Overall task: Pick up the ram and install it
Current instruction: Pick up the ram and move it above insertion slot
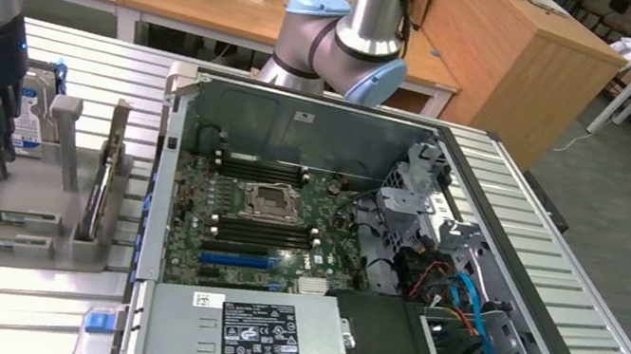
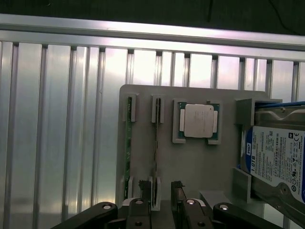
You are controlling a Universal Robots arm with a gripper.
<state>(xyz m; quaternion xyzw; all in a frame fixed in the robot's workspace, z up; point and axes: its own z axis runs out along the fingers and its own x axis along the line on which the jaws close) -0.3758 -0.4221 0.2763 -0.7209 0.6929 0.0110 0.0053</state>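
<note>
My gripper (image 2: 160,187) hangs with its jaws partly open and nothing held, over the grey parts tray (image 1: 29,237) at nine o'clock in the exterior view, on that view's left. Seen from the wrist, the ram (image 2: 155,143), a thin green stick standing on edge in its slot, lies between the two fingers (image 2: 143,205); I cannot tell whether either one touches it. A second green stick (image 2: 128,148) stands in the neighbouring slot just beside it. On the ram's other side the tray carries a square silver processor (image 2: 199,120) and, beyond that, a blue-labelled hard drive (image 2: 281,157). The open computer case (image 1: 539,335) sits at the centre of the exterior view, three o'clock from the tray, its motherboard (image 1: 269,227) exposed and the ram not yet installed there.
</note>
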